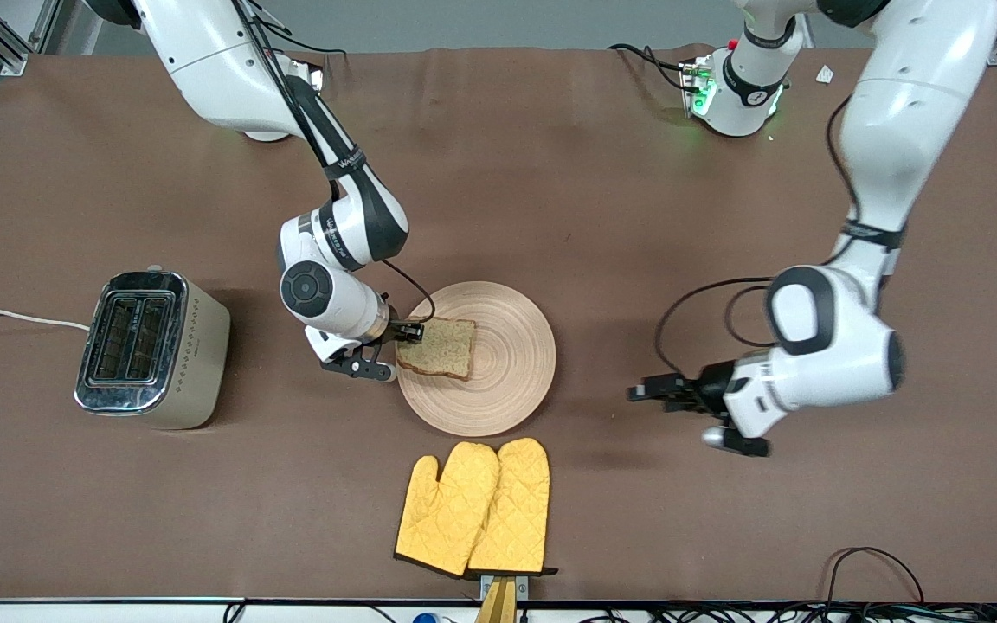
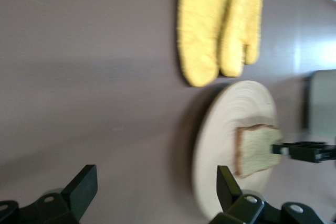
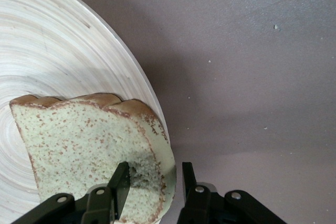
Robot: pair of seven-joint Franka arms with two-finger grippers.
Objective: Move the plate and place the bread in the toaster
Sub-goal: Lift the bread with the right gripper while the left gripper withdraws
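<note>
I have the right gripper (image 1: 405, 339) down at the edge of the plate (image 1: 511, 385), at the side facing the toaster (image 1: 152, 348). Its two fingers straddle the crust edge of the bread (image 1: 438, 348), one over the slice and one just beyond the crust. In the right wrist view the slice (image 3: 89, 145) sits between the fingers with its edge tipped up off the plate (image 3: 58, 45), so I read the grip as still closing on the bread, though only on a narrow strip near the crust.

The left gripper (image 1: 650, 391) is moving fast over bare table at the left arm's end, well apart from the plate, fingers spread wide and holding nothing — the left wrist view shows its fingers (image 2: 84, 187) far apart, with the plate (image 2: 220, 129) and the yellow oven mitts (image 2: 218, 30) in view. The mitts (image 1: 474, 509) lie nearer the front camera than the plate.

The toaster stands toward the right arm's end of the table, slots facing up and empty.

My guess is the bread is light, soft and floppy. Held by one edge, it will likely sag or tear if I squeeze hard or swing fast. The crust is the firmest place to hold — I would lift slowly and keep the slice hanging vertical for the slot.
</note>
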